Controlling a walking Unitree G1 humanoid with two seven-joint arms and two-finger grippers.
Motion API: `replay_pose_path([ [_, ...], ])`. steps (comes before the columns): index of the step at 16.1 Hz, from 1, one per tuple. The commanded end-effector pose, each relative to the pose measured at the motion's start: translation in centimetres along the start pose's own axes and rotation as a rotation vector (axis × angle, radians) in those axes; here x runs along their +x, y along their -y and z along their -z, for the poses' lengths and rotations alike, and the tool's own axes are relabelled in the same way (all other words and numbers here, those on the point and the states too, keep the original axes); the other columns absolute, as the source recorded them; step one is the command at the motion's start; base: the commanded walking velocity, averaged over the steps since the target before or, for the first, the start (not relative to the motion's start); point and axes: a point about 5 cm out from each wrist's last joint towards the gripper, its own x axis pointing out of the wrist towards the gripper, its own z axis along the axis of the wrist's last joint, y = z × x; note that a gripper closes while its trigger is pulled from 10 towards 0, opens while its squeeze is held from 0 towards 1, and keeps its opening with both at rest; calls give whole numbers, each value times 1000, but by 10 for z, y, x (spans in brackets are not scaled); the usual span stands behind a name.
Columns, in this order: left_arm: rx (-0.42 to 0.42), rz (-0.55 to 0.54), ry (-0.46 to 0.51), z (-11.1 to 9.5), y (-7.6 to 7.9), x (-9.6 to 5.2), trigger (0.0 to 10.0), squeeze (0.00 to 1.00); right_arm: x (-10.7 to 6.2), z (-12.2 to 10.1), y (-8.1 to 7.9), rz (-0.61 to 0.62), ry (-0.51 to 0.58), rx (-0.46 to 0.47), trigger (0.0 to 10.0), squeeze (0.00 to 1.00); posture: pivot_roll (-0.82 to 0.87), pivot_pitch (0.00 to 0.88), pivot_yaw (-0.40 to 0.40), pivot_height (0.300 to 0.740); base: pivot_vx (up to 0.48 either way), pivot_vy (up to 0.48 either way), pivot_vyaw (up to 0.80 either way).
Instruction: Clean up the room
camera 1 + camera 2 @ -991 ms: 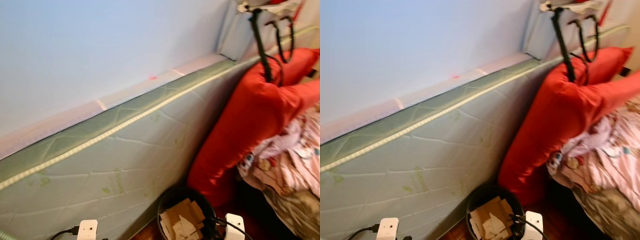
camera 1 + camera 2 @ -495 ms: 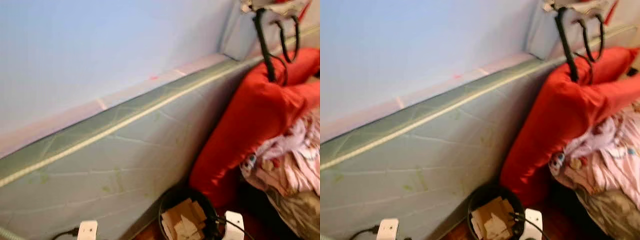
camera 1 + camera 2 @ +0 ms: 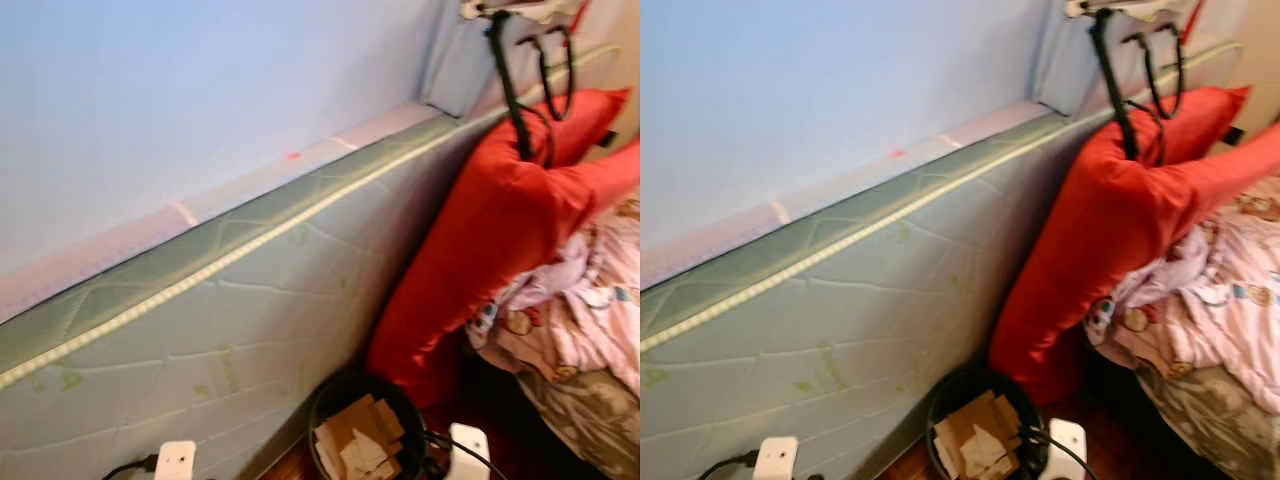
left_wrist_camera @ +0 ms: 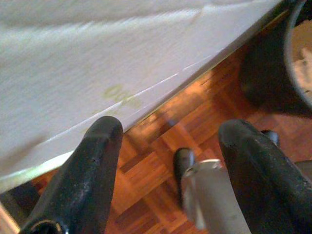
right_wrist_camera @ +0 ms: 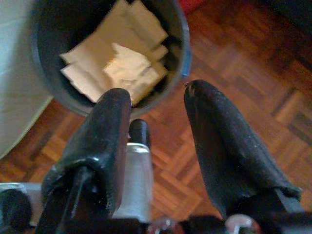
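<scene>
A black round bin (image 3: 330, 415) holding torn cardboard pieces (image 3: 358, 447) stands on the parquet floor between an upended mattress (image 3: 250, 300) and a big red pillow (image 3: 480, 240). Crumpled pink printed bedding (image 3: 590, 310) lies heaped at the right. My right gripper (image 5: 158, 141) hangs open and empty just beside the bin (image 5: 46, 73) and its cardboard (image 5: 117, 63), above the floor. My left gripper (image 4: 170, 161) is also open and empty. It hangs low over the parquet (image 4: 161, 141) by the foot of the mattress (image 4: 97, 63).
The mattress leans on its long edge against a pale blue wall (image 3: 200, 80). Black straps (image 3: 510, 80) hang down over the red pillow at the top right. A patterned grey-brown cover (image 3: 580, 410) lies under the pink bedding. Two dark robot feet show on the floor.
The whole picture has shifted slightly, so the camera moved. The bin, pillow, bedding and mattress keep their places relative to each other. Nothing was grasped or released.
</scene>
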Motion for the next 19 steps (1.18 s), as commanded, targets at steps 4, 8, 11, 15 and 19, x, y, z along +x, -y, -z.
replay_pose_path([
  [4,-101,-12,-28,-33,6,11,10000,0,-1,-38,41,-5,48,-45,10000,0,85,0,-143,740,0,-316,0],
  [8,-97,-12,-30,-32,5,11,10000,0,-1,-38,41,-7,40,-57,10000,0,84,0,-141,740,0,-424,0],
  [11,-100,-10,-31,-32,5,11,10000,0,-1,-37,41,-6,33,-61,10000,0,81,0,-142,740,0,-424,0],
  [15,-101,-10,-33,-31,6,11,10000,0,-1,-36,42,-2,23,-73,10000,0,80,0,-141,740,0,-426,-166],
  [19,-108,-11,-37,-30,6,10,10000,0,-1,-35,42,4,29,-66,10000,0,77,0,-137,740,0,-426,-386],
])
